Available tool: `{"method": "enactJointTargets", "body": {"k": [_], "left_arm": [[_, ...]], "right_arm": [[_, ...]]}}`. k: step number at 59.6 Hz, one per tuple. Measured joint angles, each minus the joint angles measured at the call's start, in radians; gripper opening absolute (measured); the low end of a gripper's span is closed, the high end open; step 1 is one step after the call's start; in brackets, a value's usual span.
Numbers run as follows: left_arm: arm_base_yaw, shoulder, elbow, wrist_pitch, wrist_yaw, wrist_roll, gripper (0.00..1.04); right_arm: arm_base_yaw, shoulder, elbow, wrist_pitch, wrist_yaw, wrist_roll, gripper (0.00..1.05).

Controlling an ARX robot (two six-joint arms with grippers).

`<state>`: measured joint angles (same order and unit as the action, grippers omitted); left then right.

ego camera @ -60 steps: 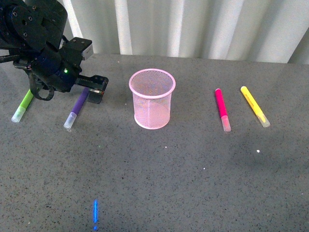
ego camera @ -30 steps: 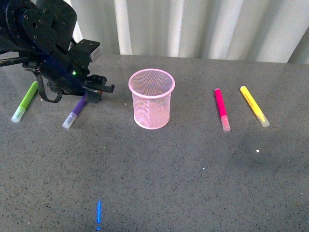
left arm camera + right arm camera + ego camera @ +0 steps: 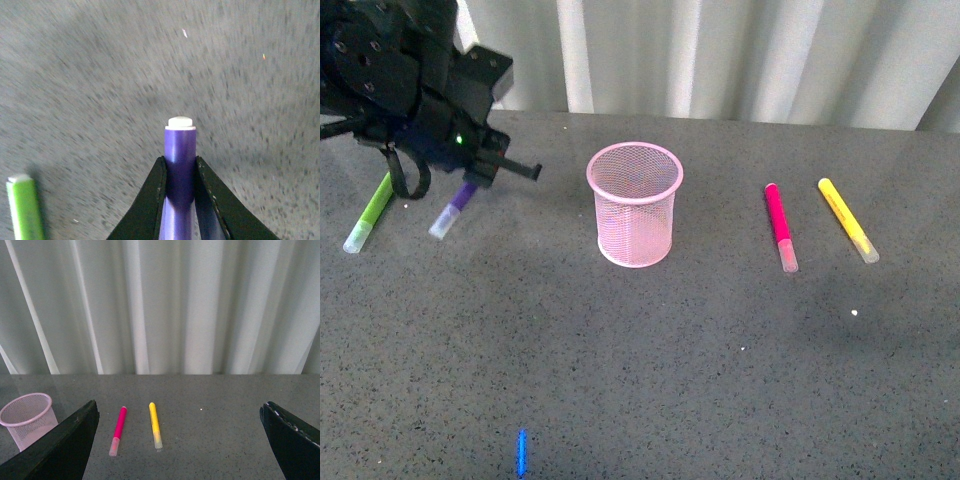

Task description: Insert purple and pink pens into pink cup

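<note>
Purple and glossy, the first pen [image 3: 180, 145] sits pinched between the two black fingers of the left gripper [image 3: 180, 162], which is clamped on its barrel. In the left wrist view we see a flat white end plug just past the fingertips. In the front view the same pen slants down and to the left from under the gripper, ending in a translucent clear cap. We cannot tell whether that cap touches the grey speckled table [image 3: 720, 380]. Just to its left lies the lime green marker [image 3: 370, 213], apart from it.

We find the pink pen [image 3: 780, 225] lying flat on the table to the right of the pink cup [image 3: 634, 205], well apart from it. Its magenta barrel points away from the robot and its clear cap lies nearer to us. Beside it, further right, lies the yellow marker [image 3: 847, 218], not touching it.

The cup is pale pink wire mesh with a solid rim, upright near the table's middle, with no pen showing through its mesh.

The right gripper [image 3: 180, 407] hangs with its fingers spread wide, holding nothing.
</note>
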<state>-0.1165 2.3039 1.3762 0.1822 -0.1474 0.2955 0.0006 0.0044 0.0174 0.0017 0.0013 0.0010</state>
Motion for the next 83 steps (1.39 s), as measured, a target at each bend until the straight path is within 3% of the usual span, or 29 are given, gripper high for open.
{"method": "enactJointTargets", "body": {"k": [11, 23, 32, 36, 41, 52, 83], "left_arm": [[-0.019, -0.172, -0.081, 0.287, 0.026, -0.08, 0.13], [-0.13, -0.317, -0.253, 0.685, 0.067, -0.306, 0.13], [-0.246, -0.319, -0.364, 0.9, 0.008, -0.428, 0.13], [-0.318, -0.285, -0.394, 1.006, -0.062, -0.467, 0.13], [-0.369, -0.23, -0.391, 1.05, -0.144, -0.484, 0.13], [-0.396, -0.134, -0.364, 1.048, -0.211, -0.505, 0.13], [-0.365, -0.067, -0.334, 1.048, -0.216, -0.492, 0.13]], "right_arm": [[0.0, 0.0, 0.0, 0.0, 0.0, 0.0, 0.98], [0.0, 0.0, 0.0, 0.0, 0.0, 0.0, 0.98], [0.0, 0.0, 0.0, 0.0, 0.0, 0.0, 0.98], [0.0, 0.0, 0.0, 0.0, 0.0, 0.0, 0.98], [0.0, 0.0, 0.0, 0.0, 0.0, 0.0, 0.98], [0.0, 0.0, 0.0, 0.0, 0.0, 0.0, 0.98], [0.0, 0.0, 0.0, 0.0, 0.0, 0.0, 0.98]]}}
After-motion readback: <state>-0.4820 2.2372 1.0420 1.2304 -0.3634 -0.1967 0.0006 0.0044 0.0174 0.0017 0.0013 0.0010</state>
